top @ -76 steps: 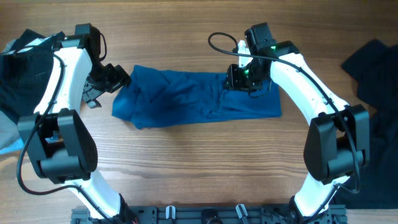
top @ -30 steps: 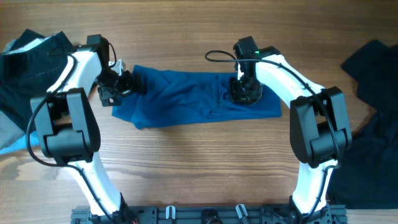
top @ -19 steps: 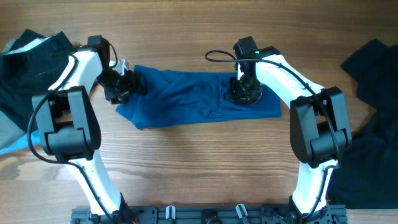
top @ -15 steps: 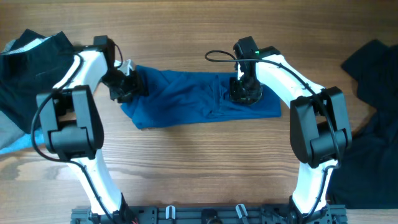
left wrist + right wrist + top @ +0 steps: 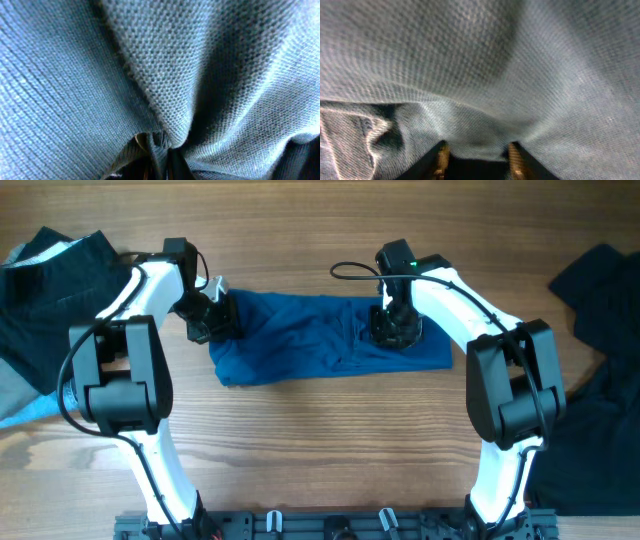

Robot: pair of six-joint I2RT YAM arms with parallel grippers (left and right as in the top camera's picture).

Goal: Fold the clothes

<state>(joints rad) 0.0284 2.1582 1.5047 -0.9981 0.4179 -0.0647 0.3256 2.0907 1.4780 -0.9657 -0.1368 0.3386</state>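
Note:
The royal-blue shirt (image 5: 320, 340) lies as a wide bunched strip across the middle of the table. My left gripper (image 5: 218, 320) sits at its left end and is shut on a pinch of the blue cloth, which gathers into the jaws (image 5: 160, 160) in the left wrist view. My right gripper (image 5: 395, 332) points down into the shirt's right half. Its fingers (image 5: 441, 156) stand apart, pressed into the fabric, and a ridge of cloth bulges between them (image 5: 478, 157). Blue weave fills both wrist views, hiding the table.
A heap of black clothes (image 5: 45, 290) lies at the left edge, with a light-blue piece (image 5: 25, 415) below it. More black garments (image 5: 600, 290) cover the right edge, reaching down to the front right (image 5: 600, 450). Bare wood (image 5: 320, 450) lies in front of the shirt.
The left gripper slid right onto the shirt's left end and shut on it, pulling that edge rightward. The right gripper came down onto the shirt and its jaws stayed about as far apart.

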